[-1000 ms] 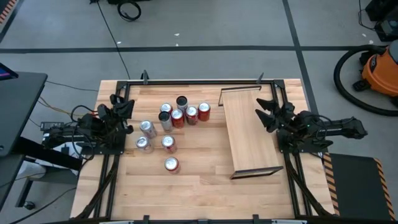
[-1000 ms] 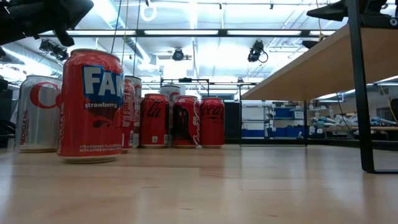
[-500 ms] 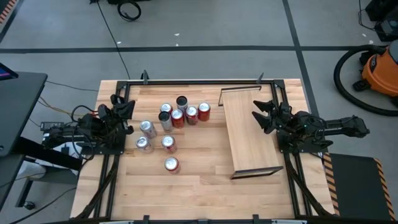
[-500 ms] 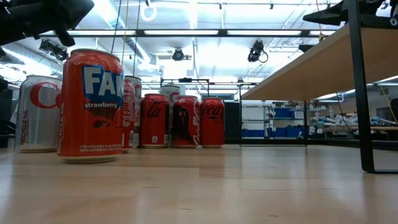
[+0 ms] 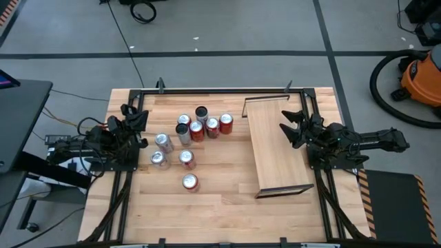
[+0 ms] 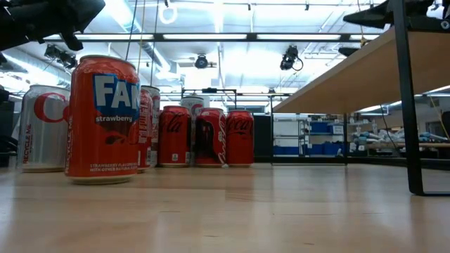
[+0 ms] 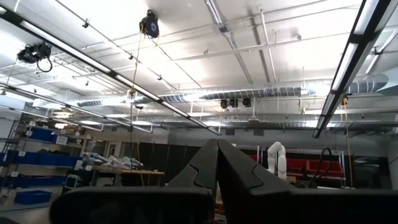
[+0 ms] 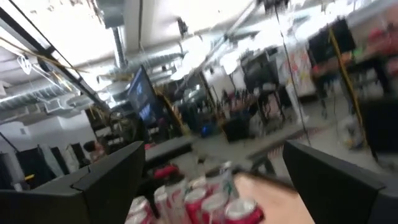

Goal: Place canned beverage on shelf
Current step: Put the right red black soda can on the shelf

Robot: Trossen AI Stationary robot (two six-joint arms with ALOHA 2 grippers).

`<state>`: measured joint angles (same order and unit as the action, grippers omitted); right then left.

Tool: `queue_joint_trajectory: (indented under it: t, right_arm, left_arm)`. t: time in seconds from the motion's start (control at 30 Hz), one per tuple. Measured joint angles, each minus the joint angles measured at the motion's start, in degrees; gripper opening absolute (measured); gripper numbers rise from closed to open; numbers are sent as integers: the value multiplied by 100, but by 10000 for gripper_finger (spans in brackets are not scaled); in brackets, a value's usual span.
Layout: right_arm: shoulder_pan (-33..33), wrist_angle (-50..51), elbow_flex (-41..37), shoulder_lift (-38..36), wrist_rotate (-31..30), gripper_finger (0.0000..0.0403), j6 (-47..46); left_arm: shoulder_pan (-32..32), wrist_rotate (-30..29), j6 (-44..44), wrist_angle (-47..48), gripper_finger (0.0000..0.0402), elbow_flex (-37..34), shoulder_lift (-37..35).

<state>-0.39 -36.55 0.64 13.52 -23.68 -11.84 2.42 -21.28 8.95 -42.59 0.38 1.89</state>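
Nearest, "strawberry" Fanta can [image 6: 103, 119]; right claw [image 5: 284, 127] wide, empty; left claw [image 5: 135, 117] shut.

Grey concrete floor [image 5: 227, 27] marked with dark tape lines [image 5: 207, 52], orange shop vacuum [image 5: 422, 76] at far right, black cable [image 5: 142, 11] on floor; ceiling strip lights [image 7: 364, 37], ducting [image 7: 267, 93], blue-binned storage shelving [image 6: 309, 137].

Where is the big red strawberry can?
In the low view the red strawberry soda can stands nearest the camera, left of centre, beside a silver can; the light-wood shelf is to its right.
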Motion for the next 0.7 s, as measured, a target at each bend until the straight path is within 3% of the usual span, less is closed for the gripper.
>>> queue_joint_trajectory:
  t: [0.1,0.2,0.3,0.4,0.53,0.7]
  right_arm:
    - [-62,-617,0,-2,-232,392,455]
    - [-88,-944,0,-4,-84,390,644]
    - [-87,-628,32,47,-200,378,717]
    - [-120,486,415,241,-330,351,296]
    - [-164,1028,1032,891,196,309,141]
    - [-89,1061,1639,2143,280,280,286]
  left_arm:
    - [0,29,-170,1,16,0,0]
    - [0,297,-297,0,16,0,0]
    - [-2,408,-289,16,16,4,0]
    - [-2,408,-290,524,16,154,7]
    - [-2,409,-338,1146,16,461,76]
    - [-2,407,-490,1399,32,608,332]
